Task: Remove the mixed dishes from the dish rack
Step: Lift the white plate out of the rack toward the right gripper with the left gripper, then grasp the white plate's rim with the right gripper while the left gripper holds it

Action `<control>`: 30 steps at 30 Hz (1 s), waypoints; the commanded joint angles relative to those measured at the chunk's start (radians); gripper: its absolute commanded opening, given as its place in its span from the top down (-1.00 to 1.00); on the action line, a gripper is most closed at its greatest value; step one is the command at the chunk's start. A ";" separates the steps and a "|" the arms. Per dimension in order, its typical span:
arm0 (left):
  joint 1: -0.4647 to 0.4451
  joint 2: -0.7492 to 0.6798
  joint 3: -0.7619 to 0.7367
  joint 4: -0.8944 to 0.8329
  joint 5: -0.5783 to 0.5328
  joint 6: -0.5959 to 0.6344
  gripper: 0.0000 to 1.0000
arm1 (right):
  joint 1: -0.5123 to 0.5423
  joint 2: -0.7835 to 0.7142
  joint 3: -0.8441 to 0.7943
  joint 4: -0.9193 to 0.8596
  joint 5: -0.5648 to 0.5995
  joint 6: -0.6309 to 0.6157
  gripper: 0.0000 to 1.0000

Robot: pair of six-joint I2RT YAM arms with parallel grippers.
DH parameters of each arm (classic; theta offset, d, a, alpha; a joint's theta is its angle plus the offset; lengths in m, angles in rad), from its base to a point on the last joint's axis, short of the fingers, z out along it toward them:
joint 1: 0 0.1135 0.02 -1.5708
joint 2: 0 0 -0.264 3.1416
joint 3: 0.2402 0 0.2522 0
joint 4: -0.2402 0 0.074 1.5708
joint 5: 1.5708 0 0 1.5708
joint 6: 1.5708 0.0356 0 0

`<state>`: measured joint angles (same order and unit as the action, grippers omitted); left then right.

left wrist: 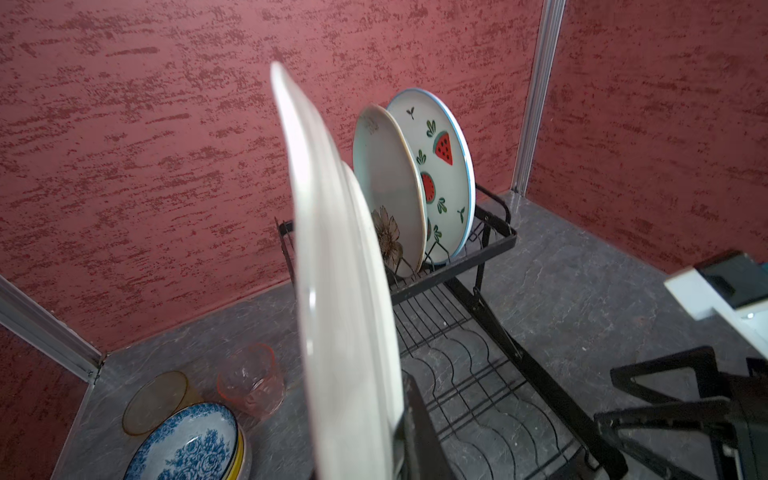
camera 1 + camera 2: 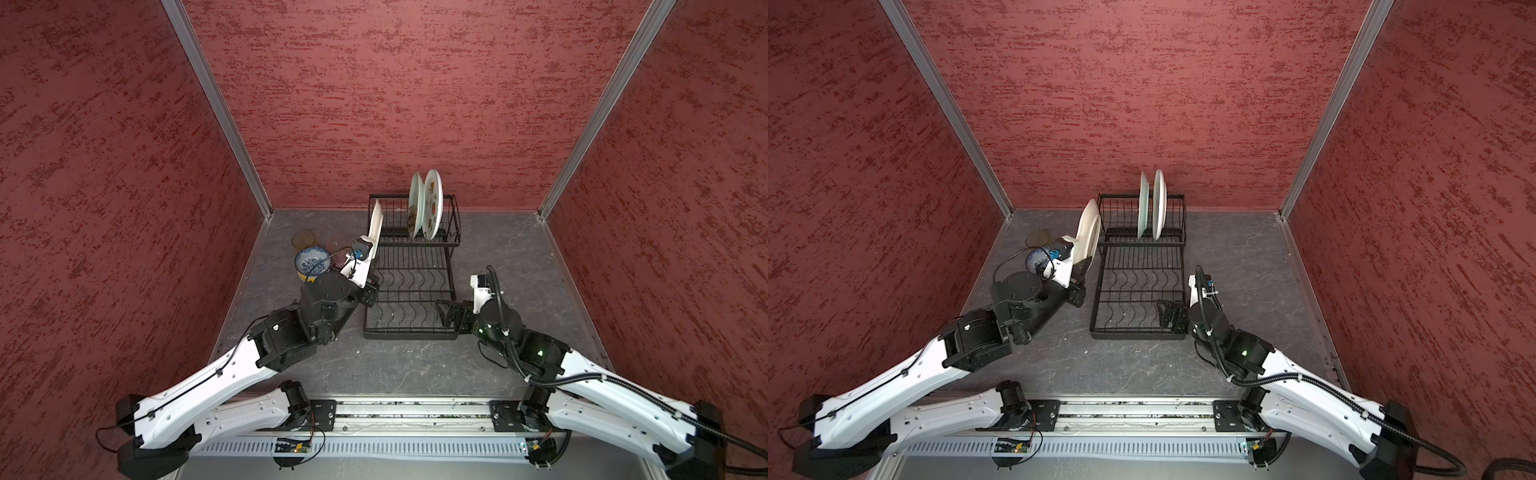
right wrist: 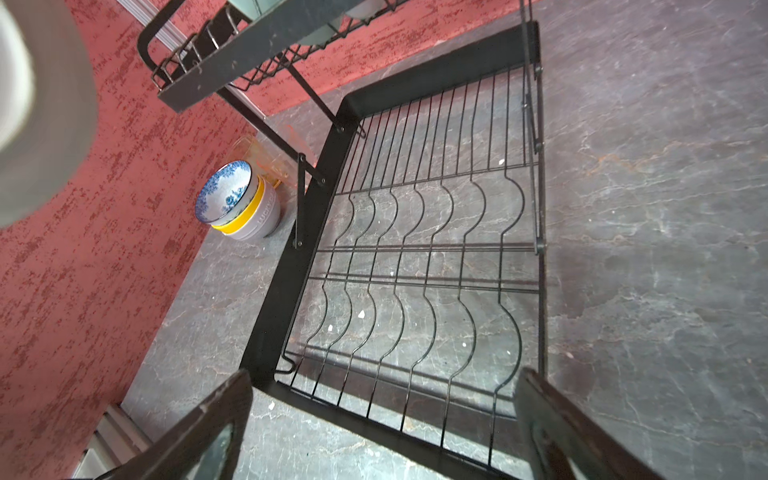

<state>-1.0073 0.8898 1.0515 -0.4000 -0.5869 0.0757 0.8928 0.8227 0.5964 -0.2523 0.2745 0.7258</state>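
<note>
Both top views show the left gripper clamped on the lower edge of a white plate, held upright just beside the left side of the dish rack. The right gripper gapes wide over the rack's front right corner, and two plates stand in the back tier. Left wrist view: stacked bowls, an amber glass and a pink glass sit on the table beside the rack. Right wrist view: spread fingers frame the front tier's wires.

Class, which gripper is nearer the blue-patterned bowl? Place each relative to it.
Left. The left gripper, shut on a white plate, is close beside the blue-patterned bowl. The open right gripper is across the dish rack, over its front corner.
</note>
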 commanded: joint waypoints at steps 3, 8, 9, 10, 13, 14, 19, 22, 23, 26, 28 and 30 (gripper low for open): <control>-0.040 -0.053 -0.052 0.003 -0.037 -0.049 1.00 | -0.010 0.001 0.058 -0.021 -0.132 -0.022 -0.97; -0.086 -0.052 -0.110 -0.025 -0.036 -0.100 1.00 | -0.030 -0.014 0.051 0.021 -0.209 0.036 -0.98; -0.095 -0.051 -0.116 -0.032 -0.035 -0.101 1.00 | -0.035 -0.015 0.046 0.034 -0.224 0.050 -0.97; -0.109 -0.044 -0.120 -0.040 -0.037 -0.101 1.00 | -0.040 -0.016 0.041 0.047 -0.241 0.067 -0.97; -0.141 -0.034 -0.134 -0.046 -0.045 -0.103 1.00 | -0.050 -0.016 0.033 0.068 -0.278 0.105 -0.97; -0.153 -0.028 -0.143 -0.043 -0.042 -0.104 1.00 | -0.054 -0.017 0.032 0.068 -0.285 0.117 -0.97; -0.198 0.014 -0.171 -0.024 -0.060 -0.104 1.00 | -0.088 -0.039 0.018 0.093 -0.325 0.166 -0.97; -0.215 0.033 -0.203 0.013 -0.061 -0.088 1.00 | -0.109 -0.055 0.009 0.112 -0.342 0.182 -0.97; -0.217 0.038 -0.213 0.025 -0.061 -0.087 1.00 | -0.117 -0.059 0.004 0.118 -0.346 0.186 -0.97; -0.220 0.041 -0.238 0.071 -0.060 -0.093 1.00 | -0.133 -0.062 -0.003 0.134 -0.358 0.193 -0.97; -0.220 0.046 -0.249 0.100 -0.057 -0.091 1.00 | -0.144 -0.054 -0.004 0.143 -0.371 0.198 -0.97; -0.223 0.061 -0.251 0.117 -0.056 -0.081 1.00 | -0.155 -0.045 -0.004 0.152 -0.387 0.201 -0.97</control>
<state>-1.2243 0.9527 0.7776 -0.4515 -0.6041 -0.0254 0.7521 0.7742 0.6033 -0.1478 -0.0704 0.9012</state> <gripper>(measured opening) 0.149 0.987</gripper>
